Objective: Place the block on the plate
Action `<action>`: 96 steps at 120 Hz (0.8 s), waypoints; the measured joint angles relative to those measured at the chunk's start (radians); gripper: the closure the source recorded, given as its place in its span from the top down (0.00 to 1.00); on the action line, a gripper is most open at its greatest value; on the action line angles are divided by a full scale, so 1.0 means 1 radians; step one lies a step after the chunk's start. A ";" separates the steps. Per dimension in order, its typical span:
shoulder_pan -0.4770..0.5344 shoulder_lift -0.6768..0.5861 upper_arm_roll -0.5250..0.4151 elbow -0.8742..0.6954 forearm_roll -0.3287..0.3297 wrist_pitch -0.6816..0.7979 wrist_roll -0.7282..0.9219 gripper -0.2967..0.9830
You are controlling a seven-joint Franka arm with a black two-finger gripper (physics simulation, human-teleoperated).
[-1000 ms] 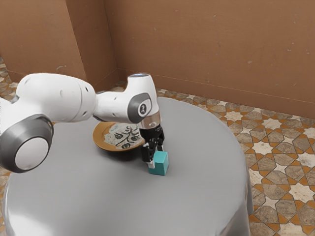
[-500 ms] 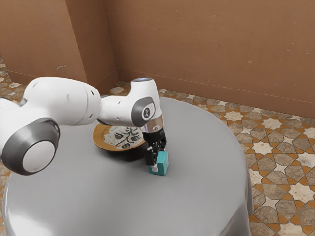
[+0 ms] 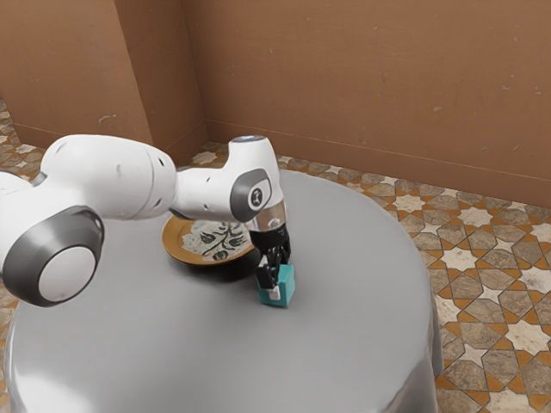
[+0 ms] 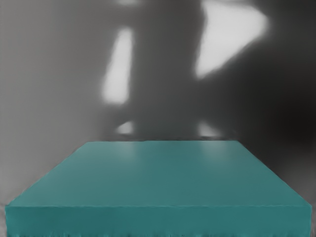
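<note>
The black two-finger claw (image 3: 276, 280) is gripping the teal cube-shaped block (image 3: 285, 289), its fingers standing parted by the block's width and pressing on opposite sides. The round orange-brown plate with dark leaf patterns (image 3: 178, 249) is lying near the claw, toward the exterior view's left. The round grey cloth-covered table (image 3: 344, 344) is spreading beneath the claw.

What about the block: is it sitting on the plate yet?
No, gray tablecloth shows between the teal block and the patterned plate.
</note>
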 joint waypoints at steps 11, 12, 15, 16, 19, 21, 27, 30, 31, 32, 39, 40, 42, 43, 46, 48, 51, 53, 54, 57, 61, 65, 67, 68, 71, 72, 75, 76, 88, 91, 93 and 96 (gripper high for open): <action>-0.004 -0.016 0.008 0.000 -0.001 -0.008 -0.001 0.54; -0.006 -0.017 0.011 0.000 -0.002 -0.009 -0.001 0.54; -0.012 -0.022 0.018 0.000 -0.002 -0.012 -0.001 0.54; -0.015 -0.023 0.021 0.000 -0.002 -0.013 -0.001 0.54; -0.020 -0.027 0.027 0.000 -0.003 -0.015 -0.001 0.54; -0.023 -0.031 0.030 0.001 -0.004 -0.018 -0.001 0.54; -0.030 -0.039 0.034 0.002 -0.006 -0.024 -0.002 0.54; -0.036 -0.039 0.035 0.008 -0.008 -0.027 -0.002 0.54; -0.038 -0.038 0.035 0.010 -0.009 -0.027 -0.002 0.54; -0.041 -0.038 0.036 0.012 -0.009 -0.028 -0.002 0.54; -0.058 -0.036 0.036 0.028 -0.014 -0.034 -0.002 0.54; -0.060 -0.036 0.037 0.030 -0.015 -0.035 -0.002 0.54; -0.064 -0.036 0.037 0.034 -0.016 -0.038 -0.003 0.54; -0.066 -0.036 0.037 0.037 -0.016 -0.039 -0.003 0.54; -0.070 -0.038 0.040 0.043 -0.018 -0.043 -0.003 0.54; -0.073 -0.039 0.041 0.049 -0.018 -0.046 -0.003 0.54; -0.078 -0.040 0.046 0.057 -0.019 -0.051 -0.003 0.54; -0.082 -0.041 0.050 0.063 -0.020 -0.054 -0.003 0.54; -0.084 -0.041 0.054 0.066 -0.020 -0.056 -0.003 0.54; -0.089 -0.042 0.062 0.074 -0.020 -0.062 -0.004 0.54; -0.093 -0.044 0.075 0.087 -0.021 -0.072 -0.004 0.54; -0.096 -0.049 0.087 0.098 -0.020 -0.082 -0.004 0.54; -0.097 -0.052 0.097 0.104 -0.019 -0.087 -0.004 0.54; -0.097 -0.054 0.101 0.107 -0.019 -0.089 -0.004 0.54; -0.097 -0.059 0.114 0.117 -0.017 -0.097 -0.005 0.54; -0.098 -0.061 0.119 0.120 -0.016 -0.100 -0.005 0.55; -0.098 -0.064 0.133 0.132 -0.014 -0.108 -0.005 0.55; -0.098 -0.065 0.137 0.136 -0.013 -0.110 -0.005 0.55; -0.098 -0.075 0.177 0.174 -0.002 -0.142 -0.006 0.55; -0.098 -0.076 0.188 0.184 0.003 -0.150 -0.006 0.55; -0.098 -0.078 0.193 0.190 0.007 -0.155 -0.006 0.55; -0.098 -0.079 0.206 0.197 0.011 -0.163 -0.007 0.55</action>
